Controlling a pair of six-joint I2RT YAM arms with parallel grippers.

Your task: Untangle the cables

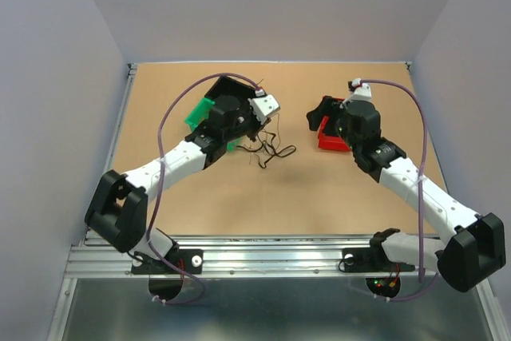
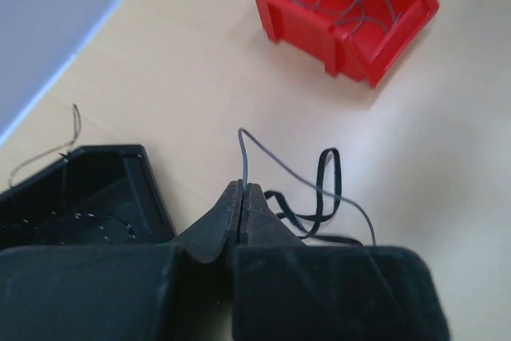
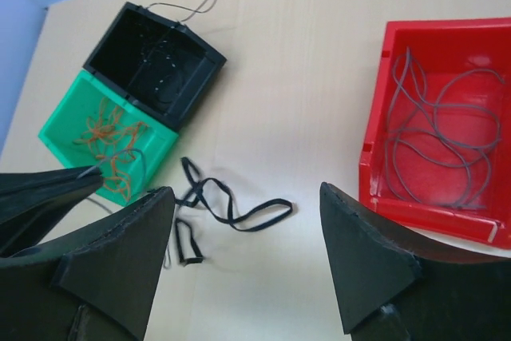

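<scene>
My left gripper [image 2: 242, 189] is shut on a thin grey wire [image 2: 243, 153], which arcs up from the closed tips and trails right. It hangs over the table beside the black bin [image 2: 88, 189]. A flat black cable [image 2: 326, 189] lies in loops on the table just right of it; it also shows in the right wrist view [image 3: 239, 215] and the top view [image 1: 270, 149]. My right gripper [image 3: 243, 233] is open and empty, above the table between the black cable and the red bin [image 3: 375, 165]. In the top view the left gripper [image 1: 257, 124] is over the cable pile.
The red bin [image 1: 326, 143] holds several grey wires [image 3: 439, 133]. A green bin [image 3: 60, 137] holds orange wires [image 3: 108, 129]. The black bin [image 3: 200, 77] has a thin wire hanging over its rim [image 3: 192, 7]. Walls enclose the table.
</scene>
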